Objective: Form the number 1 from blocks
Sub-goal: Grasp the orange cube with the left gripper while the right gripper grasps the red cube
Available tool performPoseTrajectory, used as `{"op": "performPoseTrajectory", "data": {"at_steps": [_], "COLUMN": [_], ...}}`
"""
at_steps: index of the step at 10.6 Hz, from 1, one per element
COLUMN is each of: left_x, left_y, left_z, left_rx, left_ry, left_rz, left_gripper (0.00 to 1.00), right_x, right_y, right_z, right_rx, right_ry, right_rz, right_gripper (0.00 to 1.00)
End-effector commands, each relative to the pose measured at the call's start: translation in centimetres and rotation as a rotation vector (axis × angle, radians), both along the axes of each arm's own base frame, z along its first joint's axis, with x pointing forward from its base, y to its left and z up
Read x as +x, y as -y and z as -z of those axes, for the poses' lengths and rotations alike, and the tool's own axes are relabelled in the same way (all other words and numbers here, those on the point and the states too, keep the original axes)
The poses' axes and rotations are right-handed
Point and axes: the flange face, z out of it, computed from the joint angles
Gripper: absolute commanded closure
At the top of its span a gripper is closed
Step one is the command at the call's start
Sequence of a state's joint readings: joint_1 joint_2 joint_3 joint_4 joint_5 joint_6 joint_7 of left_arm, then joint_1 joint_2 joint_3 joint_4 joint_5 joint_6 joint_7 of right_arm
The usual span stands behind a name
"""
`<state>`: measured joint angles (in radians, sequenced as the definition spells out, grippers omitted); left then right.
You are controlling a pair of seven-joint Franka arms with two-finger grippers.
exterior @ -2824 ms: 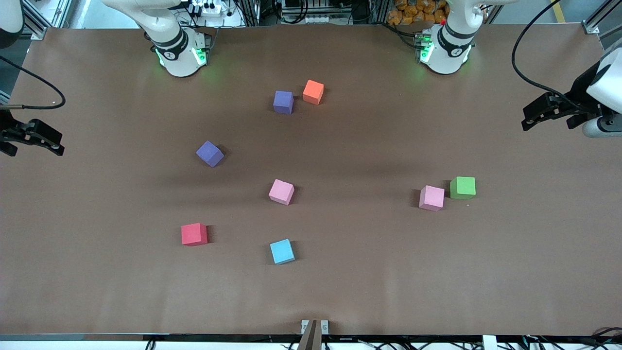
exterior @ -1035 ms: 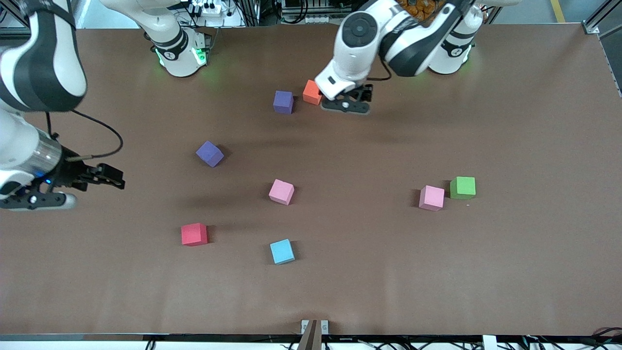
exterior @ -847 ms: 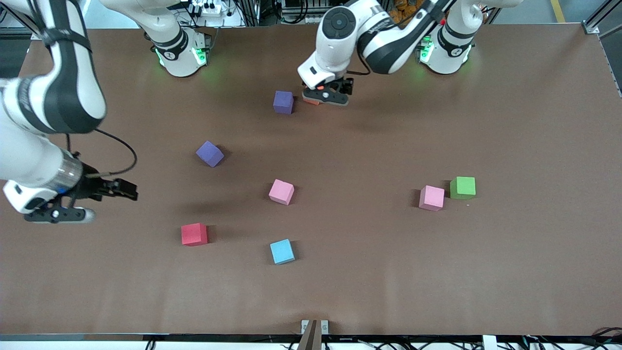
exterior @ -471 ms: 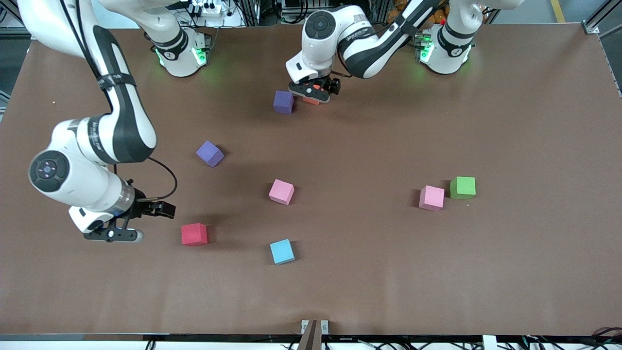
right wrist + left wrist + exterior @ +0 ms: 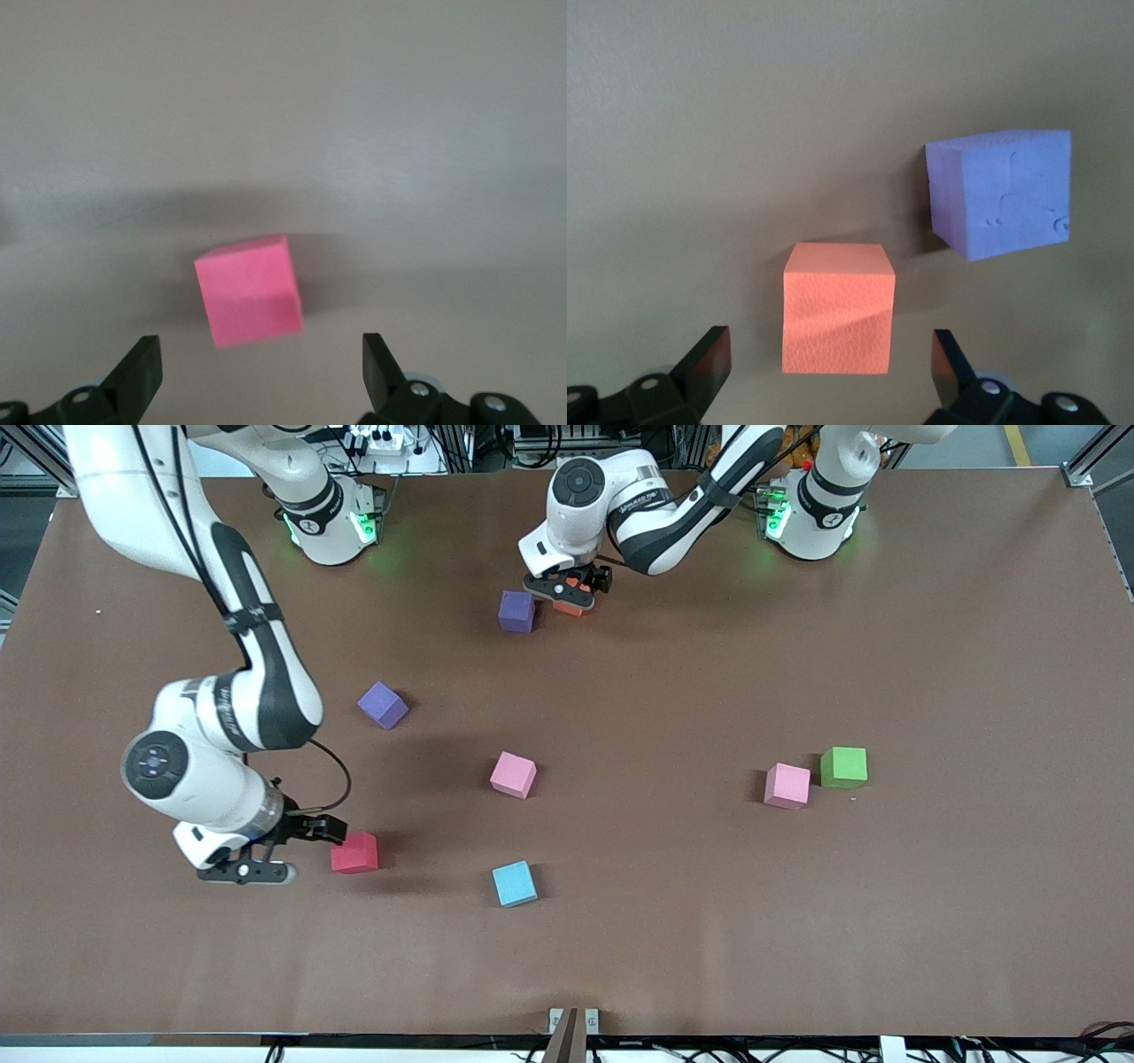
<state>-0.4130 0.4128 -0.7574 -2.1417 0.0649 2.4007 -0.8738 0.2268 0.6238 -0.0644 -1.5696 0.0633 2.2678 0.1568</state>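
Blocks lay scattered, no digit formed yet. Front view: left gripper (image 5: 568, 591) was over the orange block (image 5: 571, 606), beside a purple block (image 5: 516, 611); right gripper (image 5: 292, 847) was approx. beside the red block (image 5: 354, 852). Left wrist view: jaws wide, holding nothing, orange block between. Right wrist view: jaws wide and empty; red block sat turned, so closing could perhaps twist it away.

The left hand (image 5: 567, 592) covers most of the orange block (image 5: 571, 607) in the front view.
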Motion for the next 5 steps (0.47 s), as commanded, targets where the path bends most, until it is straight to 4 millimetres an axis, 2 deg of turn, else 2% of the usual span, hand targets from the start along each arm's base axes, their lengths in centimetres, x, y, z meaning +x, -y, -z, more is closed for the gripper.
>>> {"op": "performPoseTrajectory", "data": {"at_steps": [1,3,4,5], "left_x": [-1.1,-1.7,-1.0,-1.6], "left_y": [0.2,0.6,0.4,0.8], "left_z": [0.8,1.6,1.9,2.8], "left_rx": [0.008,0.008,0.011,0.020], "left_ry": [0.008,0.006,0.014,0.010], "left_rz": [-0.010,-0.018,-0.031,-0.019], "left_gripper": [0.00,0.00,0.00,0.00], "right_x": [0.8,0.8,0.8,0.9], "right_y": [-0.9,-1.3,-1.3,-1.3], "right_z": [3.6,4.5,5.1,5.3], "right_rx": [0.007,0.003,0.001,0.003], "right_ry": [0.034,0.035,0.037,0.044], "right_rz": [0.012,0.004,0.001,0.002], "right_gripper": [0.00,0.00,0.00,0.00]}}
